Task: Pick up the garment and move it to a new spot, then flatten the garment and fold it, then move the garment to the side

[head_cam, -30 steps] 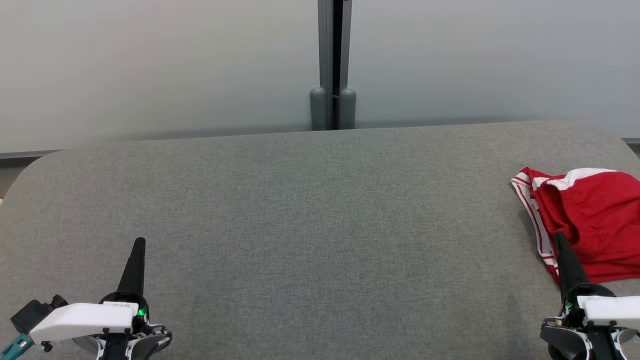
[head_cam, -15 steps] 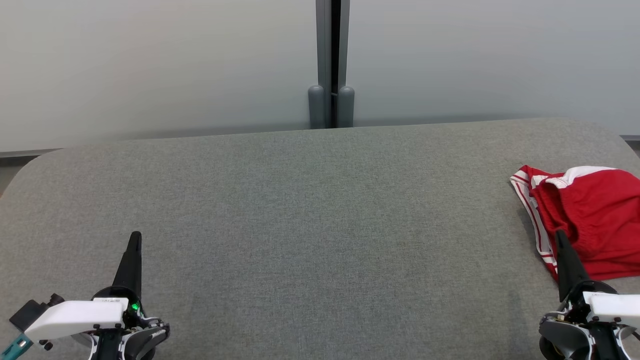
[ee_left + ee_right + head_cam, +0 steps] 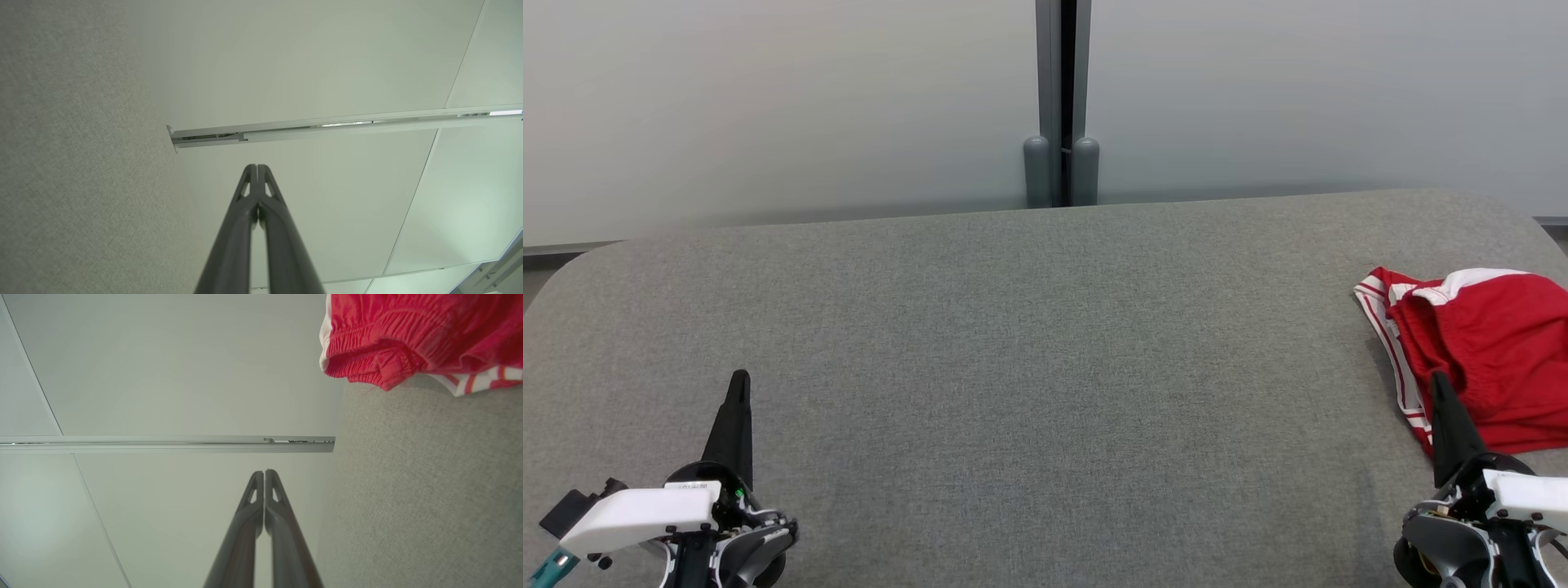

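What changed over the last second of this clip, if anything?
Little. The whole head view has slid slightly up and left, so the camera moved, not the things. Nothing was taken hold of or let go. The garment lies crumpled at the right end of the table; the left gripper and right gripper hover with jaws shut.

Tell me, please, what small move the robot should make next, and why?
Probably open the right gripper and ease it toward the red garment. Its jaws are shut, its tip shows beside the garment's near striped edge, and the garment sits crumpled at the right end of the table, far from the left gripper.
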Controlling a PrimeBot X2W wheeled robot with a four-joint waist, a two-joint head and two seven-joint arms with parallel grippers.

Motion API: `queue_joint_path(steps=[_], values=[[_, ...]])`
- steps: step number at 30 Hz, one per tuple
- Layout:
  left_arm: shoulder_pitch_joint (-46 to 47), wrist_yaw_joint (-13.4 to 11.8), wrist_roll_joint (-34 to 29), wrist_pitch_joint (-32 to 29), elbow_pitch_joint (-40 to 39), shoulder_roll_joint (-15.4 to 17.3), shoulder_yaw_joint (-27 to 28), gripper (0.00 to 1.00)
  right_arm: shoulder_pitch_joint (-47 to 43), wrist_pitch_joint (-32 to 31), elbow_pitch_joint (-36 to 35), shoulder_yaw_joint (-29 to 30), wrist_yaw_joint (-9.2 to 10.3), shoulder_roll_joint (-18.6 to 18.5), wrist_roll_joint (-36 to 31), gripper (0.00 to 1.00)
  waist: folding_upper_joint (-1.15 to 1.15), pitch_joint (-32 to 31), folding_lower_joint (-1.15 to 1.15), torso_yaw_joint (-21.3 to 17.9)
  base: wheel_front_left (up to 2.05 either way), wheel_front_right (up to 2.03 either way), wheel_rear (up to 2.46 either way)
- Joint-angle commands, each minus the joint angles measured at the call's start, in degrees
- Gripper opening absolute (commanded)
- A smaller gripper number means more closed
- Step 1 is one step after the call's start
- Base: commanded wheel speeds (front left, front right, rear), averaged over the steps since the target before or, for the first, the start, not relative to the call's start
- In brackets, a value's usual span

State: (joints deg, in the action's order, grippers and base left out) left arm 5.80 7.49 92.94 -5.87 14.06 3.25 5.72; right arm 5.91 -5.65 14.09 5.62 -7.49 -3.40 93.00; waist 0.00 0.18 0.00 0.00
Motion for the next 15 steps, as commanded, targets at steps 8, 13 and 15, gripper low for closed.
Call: queue_joint_path(steps=[8,13,15], values=[[0.73,0.2,0.09,-0.22,0.07,0.16,0.38,0.0,0.6,-0.36,0.09,0.3,0.0,-0.07,0.0,0.0,0.0,0.0,0.0,0.0,0.0,0.0,0.0],[0.74,0.2,0.06,-0.28,0.07,0.14,0.42,0.0,0.61,-0.36,0.09,0.33,0.0,-0.06,-0.06,0.0,0.0,0.0,0.0,0.0,0.0,0.0,0.0],[0.74,0.2,0.03,-0.29,0.07,0.12,0.44,0.0,0.61,-0.39,0.1,0.34,0.0,-0.05,-0.09,0.0,0.0,0.0,0.0,0.0,0.0,0.0,0.0]])
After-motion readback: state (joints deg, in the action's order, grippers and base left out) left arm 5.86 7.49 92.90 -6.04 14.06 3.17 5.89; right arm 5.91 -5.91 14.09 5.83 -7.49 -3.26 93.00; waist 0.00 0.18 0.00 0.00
